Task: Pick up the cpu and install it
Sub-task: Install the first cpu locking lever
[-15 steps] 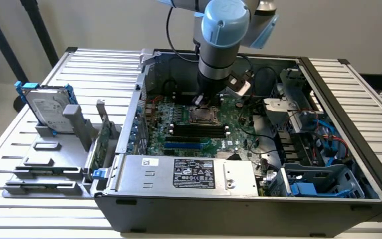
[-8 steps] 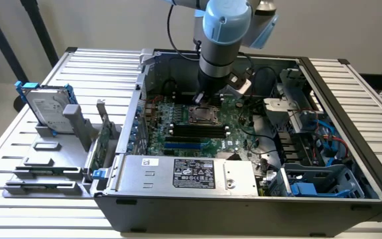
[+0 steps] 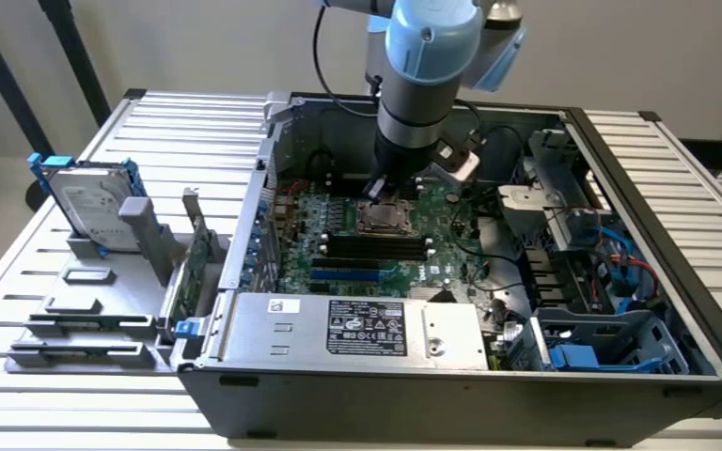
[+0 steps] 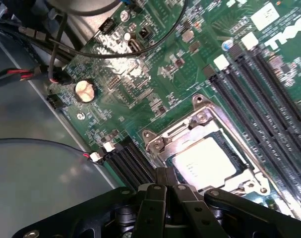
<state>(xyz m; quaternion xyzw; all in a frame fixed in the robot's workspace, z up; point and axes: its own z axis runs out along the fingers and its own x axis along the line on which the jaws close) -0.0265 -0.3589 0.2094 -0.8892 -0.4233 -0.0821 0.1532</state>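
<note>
Ribbed metal tabletop (image 3: 35, 282) carried an open computer case (image 3: 462, 395), its green motherboard (image 3: 374, 235) exposed at the centre of the exterior view. Near the middle of the board, the cpu (image 4: 205, 161) lay flat in its socket (image 4: 155, 144), silver top facing up within the metal frame. The gripper (image 4: 166, 186) hung just above the chip's far edge, jaws pressed together and holding nothing. The chip, square with no long axis, sat just below the fingertips. The arm (image 3: 427, 75) stood nearly vertical, dropping from the upper centre of the frame.
</note>
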